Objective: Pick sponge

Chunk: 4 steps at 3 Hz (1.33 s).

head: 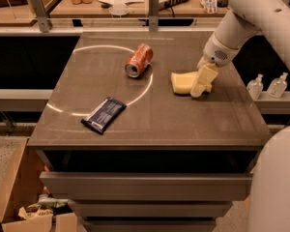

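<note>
The sponge (182, 82) is a pale yellow soft block lying flat on the right part of the grey table (150, 120). My gripper (201, 87) comes down from the upper right and its pale yellow blocky fingers (203, 79) stand over the sponge's right end, covering that end. The white arm runs up to the top right corner.
An orange soda can (138, 60) lies on its side left of the sponge. A dark blue snack bag (104, 114) lies near the front left. Two clear bottles (268, 85) stand on a shelf to the right. A cluttered counter runs along the back. Cardboard boxes (19, 207) sit on the floor at left.
</note>
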Tool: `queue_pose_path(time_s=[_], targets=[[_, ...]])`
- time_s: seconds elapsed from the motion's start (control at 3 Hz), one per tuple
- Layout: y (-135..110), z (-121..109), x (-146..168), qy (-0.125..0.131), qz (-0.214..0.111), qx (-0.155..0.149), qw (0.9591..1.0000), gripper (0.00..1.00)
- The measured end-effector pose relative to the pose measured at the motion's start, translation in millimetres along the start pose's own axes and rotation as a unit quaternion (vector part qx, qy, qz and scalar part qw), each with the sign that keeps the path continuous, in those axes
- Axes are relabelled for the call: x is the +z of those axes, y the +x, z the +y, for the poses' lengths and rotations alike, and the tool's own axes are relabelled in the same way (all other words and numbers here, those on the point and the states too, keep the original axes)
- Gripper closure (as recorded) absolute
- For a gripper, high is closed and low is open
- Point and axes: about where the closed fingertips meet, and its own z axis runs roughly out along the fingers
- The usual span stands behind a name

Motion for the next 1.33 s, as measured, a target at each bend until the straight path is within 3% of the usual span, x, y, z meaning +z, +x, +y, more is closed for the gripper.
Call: queue_pose_path(time_s=[0.67,1.0,1.33], targets=[[-4,3,-1,-0.007,-0.008,-0.011,0.9999,0.88],[-23,22,-32,0.012,-0.082,-0.027,0.9962,1.0],[-52,49,-72,0.034,-0.14,-0.074,0.9868,1.0]])
